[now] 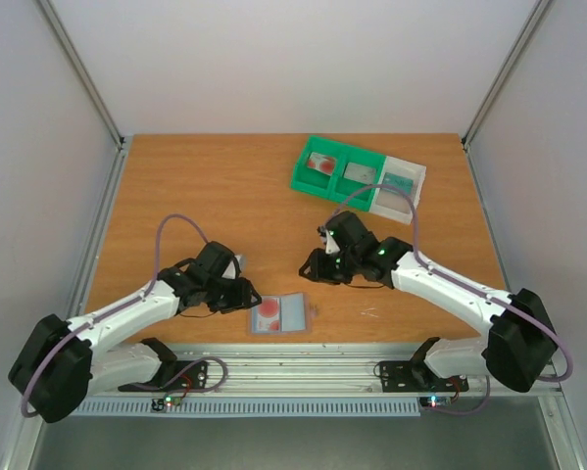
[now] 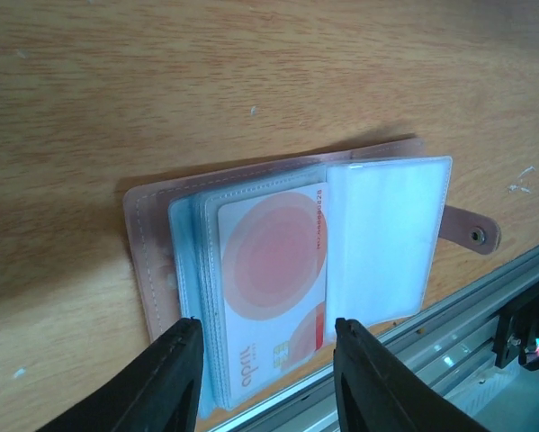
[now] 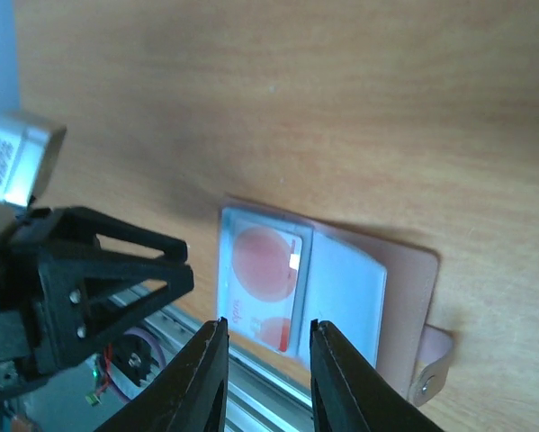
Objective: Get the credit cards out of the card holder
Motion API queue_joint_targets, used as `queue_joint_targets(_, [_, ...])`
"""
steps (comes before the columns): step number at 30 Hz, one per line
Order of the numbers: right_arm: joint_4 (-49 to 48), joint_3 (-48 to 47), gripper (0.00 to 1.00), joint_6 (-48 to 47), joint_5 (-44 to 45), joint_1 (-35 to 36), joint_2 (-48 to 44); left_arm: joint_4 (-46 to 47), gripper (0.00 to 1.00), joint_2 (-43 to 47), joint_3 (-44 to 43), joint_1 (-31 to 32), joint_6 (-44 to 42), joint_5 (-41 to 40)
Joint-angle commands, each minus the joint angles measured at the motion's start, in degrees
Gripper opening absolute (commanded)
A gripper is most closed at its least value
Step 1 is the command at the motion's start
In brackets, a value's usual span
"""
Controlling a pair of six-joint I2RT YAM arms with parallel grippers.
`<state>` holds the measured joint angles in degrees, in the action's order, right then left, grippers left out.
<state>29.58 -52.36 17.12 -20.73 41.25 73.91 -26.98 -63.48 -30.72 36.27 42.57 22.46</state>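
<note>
Wooden tabletop (image 1: 224, 196) carries the open card holder (image 1: 283, 314) at its near edge, between the two arms. A whitish credit card (image 2: 273, 270) with a red blotch sits in the holder's left sleeve. The left gripper (image 2: 269, 326) hovers at the holder's left side, jaws apart and empty. The right gripper (image 3: 267, 326) hangs just beyond the holder, jaws also parted and empty. The step looks like the approach. Next, one arm probably pinches the card's free edge while the other pins the holder.

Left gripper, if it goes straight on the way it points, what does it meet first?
Probably the red-circled card in the open holder: the left gripper has its fingers either side of that card's near end, though depth is unclear.
</note>
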Motion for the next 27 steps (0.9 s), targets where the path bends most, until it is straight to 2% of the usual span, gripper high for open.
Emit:
queue_joint_targets(1, [-5.5, 2.6, 0.27, 3.1, 2.2, 4.2, 2.1, 6.1, 0.38, -2.4, 1.1, -0.3, 0.1, 1.7])
queue_joint_targets(7, [-11.3, 4.4, 0.25, 5.8, 2.1, 9.3, 7.7, 7.4, 0.24, -5.0, 2.6, -0.3, -0.7, 1.2])
queue_joint_targets(15, [-15.7, 3.9, 0.23, 6.9, 2.0, 11.8, 14.0, 9.3, 0.12, -6.2, 3.6, -0.3, -1.2, 2.3])
queue_joint_targets(27, [-21.7, 7.0, 0.20, 8.6, 0.6, 12.1, 19.2, 9.8, 0.03, -7.4, 4.4, -0.3, -1.8, 1.8])
